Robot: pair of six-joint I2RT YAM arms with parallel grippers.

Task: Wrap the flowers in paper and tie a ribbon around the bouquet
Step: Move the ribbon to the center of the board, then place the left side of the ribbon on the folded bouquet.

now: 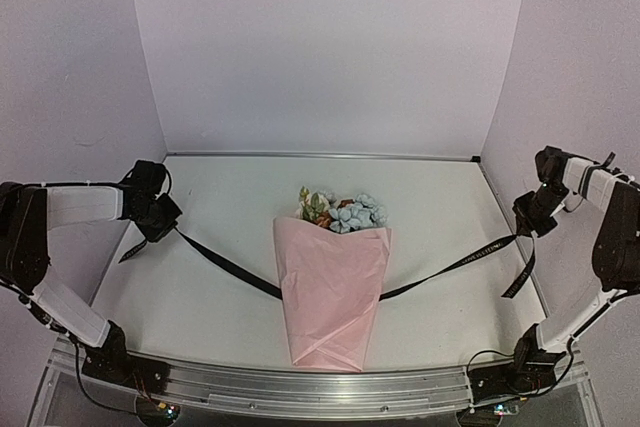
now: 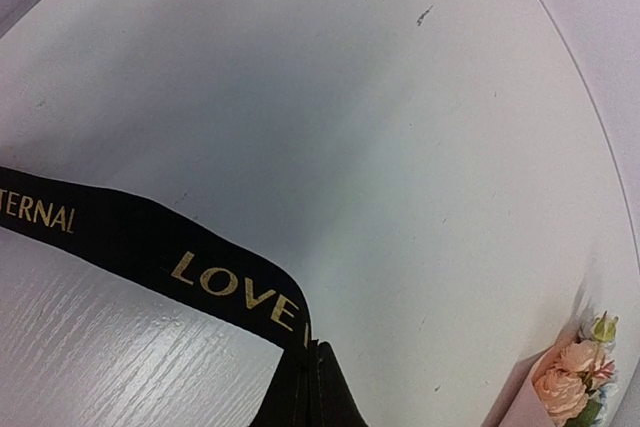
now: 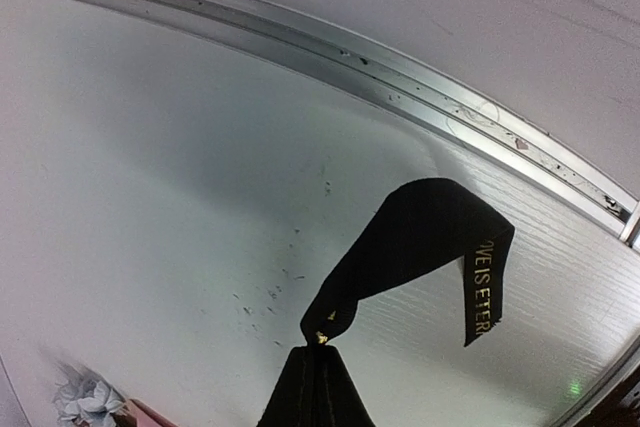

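pinching the ribbon (image 1: 225, 262) well out to the left of the bouquet (image 1: 332, 292), the left gripper (image 1: 158, 215) has its jaws pressed fully together on the black band. its wrist view shows gold lettering curling away from the fingertips. a short loose tail hangs beyond that grip, on the side away from the bouquet. from the grip the ribbon runs straight, slanting down toward the bouquet, and meets the left edge of the paper (image 1: 330, 322) about halfway down the cone. the bouquet lies flat on the white table (image 1: 230, 187), midway between the two grippers, with its narrow end pointing at the near rail (image 1: 300, 387). the flowers (image 1: 345, 212) spill out of the far, open end: pale blue, cream and a touch of rust. where the ribbon crosses the cone it is hidden, and whether it runs under or inside the paper cannot be told. it comes out at the bouquet's right edge and climbs away to the right. well right of the bouquet, the right gripper (image 1: 530, 215) is clamped tight on the ribbon too, jaws closed with the band between them. a free end folds over there and dangles past the grip.
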